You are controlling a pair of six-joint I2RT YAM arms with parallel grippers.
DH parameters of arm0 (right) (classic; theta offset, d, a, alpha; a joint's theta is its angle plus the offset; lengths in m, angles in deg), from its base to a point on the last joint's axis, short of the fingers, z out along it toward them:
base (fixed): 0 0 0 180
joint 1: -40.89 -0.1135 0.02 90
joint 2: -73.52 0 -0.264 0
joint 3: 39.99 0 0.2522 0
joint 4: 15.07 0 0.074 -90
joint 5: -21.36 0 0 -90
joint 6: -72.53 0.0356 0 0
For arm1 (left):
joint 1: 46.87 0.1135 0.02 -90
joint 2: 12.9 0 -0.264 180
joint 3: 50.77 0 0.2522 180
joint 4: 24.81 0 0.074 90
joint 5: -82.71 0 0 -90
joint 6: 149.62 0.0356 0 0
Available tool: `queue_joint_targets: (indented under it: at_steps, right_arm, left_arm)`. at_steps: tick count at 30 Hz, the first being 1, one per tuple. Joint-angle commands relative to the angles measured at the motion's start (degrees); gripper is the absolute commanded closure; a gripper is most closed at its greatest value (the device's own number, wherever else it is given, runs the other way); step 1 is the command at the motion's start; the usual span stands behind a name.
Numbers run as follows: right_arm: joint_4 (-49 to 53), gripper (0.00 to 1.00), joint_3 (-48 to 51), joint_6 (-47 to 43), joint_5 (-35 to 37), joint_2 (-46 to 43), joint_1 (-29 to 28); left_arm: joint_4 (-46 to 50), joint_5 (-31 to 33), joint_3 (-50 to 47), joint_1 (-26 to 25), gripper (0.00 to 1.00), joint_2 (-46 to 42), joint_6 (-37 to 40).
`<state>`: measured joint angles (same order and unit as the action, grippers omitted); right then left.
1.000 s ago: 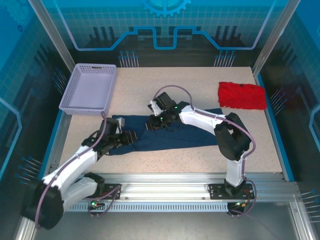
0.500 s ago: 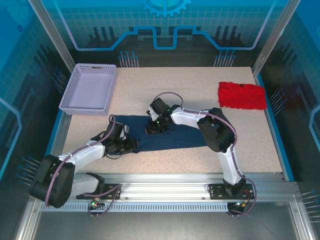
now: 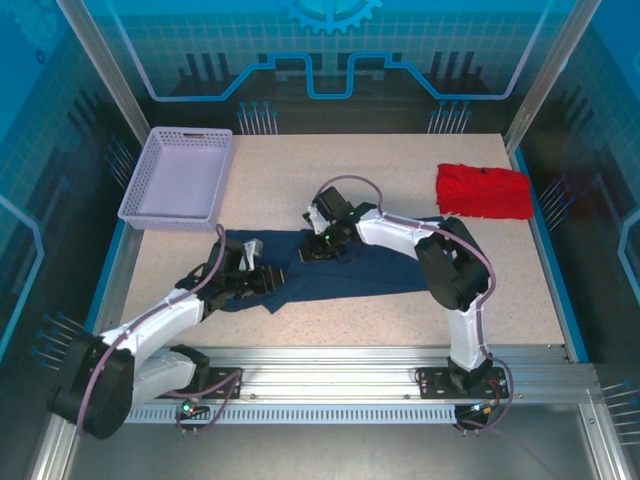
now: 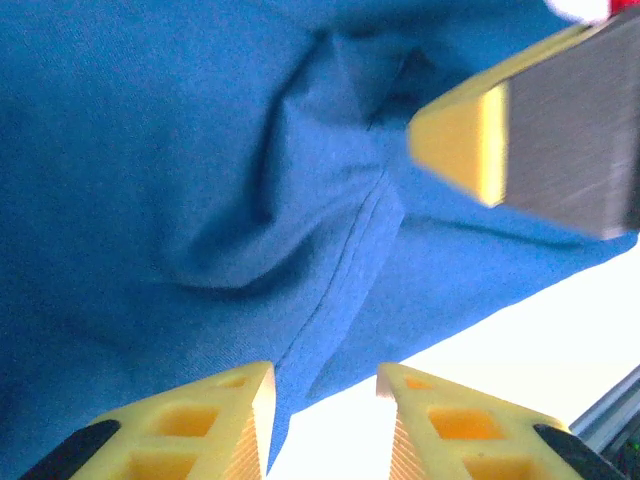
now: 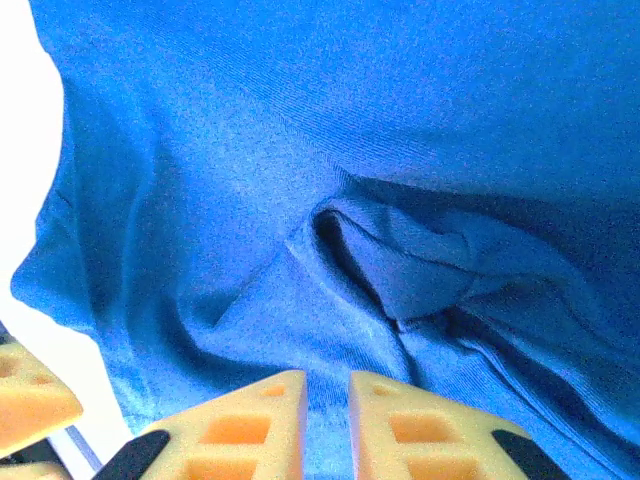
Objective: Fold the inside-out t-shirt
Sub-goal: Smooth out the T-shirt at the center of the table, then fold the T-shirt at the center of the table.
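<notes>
A lavender basket (image 3: 190, 133) was seen at the far left corner of the table (image 3: 400, 160) and a folded red garment (image 3: 484, 190) at the far right, both close to the shirt (image 3: 370, 270), which was stretched across the near middle. The left gripper (image 3: 262, 282) was set on its rumpled left end, the right gripper (image 3: 318, 247) on its far edge. Both jaws were narrowly parted over cloth, and whether anything was gripped could not be told. Bare tabletop was seen beyond
</notes>
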<state>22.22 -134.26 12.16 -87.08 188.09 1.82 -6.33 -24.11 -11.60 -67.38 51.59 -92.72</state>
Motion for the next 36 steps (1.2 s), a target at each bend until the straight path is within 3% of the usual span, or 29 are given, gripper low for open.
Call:
queue_joint_targets:
  at_steps: [1, 5, 12, 17, 26, 30, 36]
  right_arm:
    - [1.8, 0.8, 2.0, -1.4, 1.0, -3.9, 2.3]
    - [2.5, 0.78, 4.0, -2.0, 2.7, -7.6, 4.6]
    - [1.4, 0.72, 11.8, -2.6, 6.5, -15.8, 8.2]
    - [-0.4, 0.65, 16.2, -2.0, 7.7, -18.9, 11.2]
    - [0.5, 0.63, 18.2, -2.4, 8.8, -21.2, 14.0]
    - [1.5, 0.63, 18.7, -3.0, 9.7, -21.8, 14.6]
    - [3.8, 0.58, 19.8, -6.3, 16.0, -25.5, 14.3]
  left_arm:
    - [-0.5, -1.1, 2.2, -0.5, 0.66, 6.1, 0.5]
    - [0.9, 0.0, 6.3, -0.3, 0.66, 12.9, 1.8]
    - [-6.0, 1.6, 11.6, -0.3, 0.58, 12.0, 0.4]
    - [-6.3, 2.4, 19.1, -0.2, 0.56, 22.7, 2.4]
    - [-8.7, 0.0, 26.9, -0.3, 0.56, 38.8, 1.3]
    - [-9.9, -0.2, 26.9, 0.4, 0.5, 37.2, 1.2]
    - [-10.1, 4.6, 20.4, 5.2, 0.4, 25.1, 2.8]
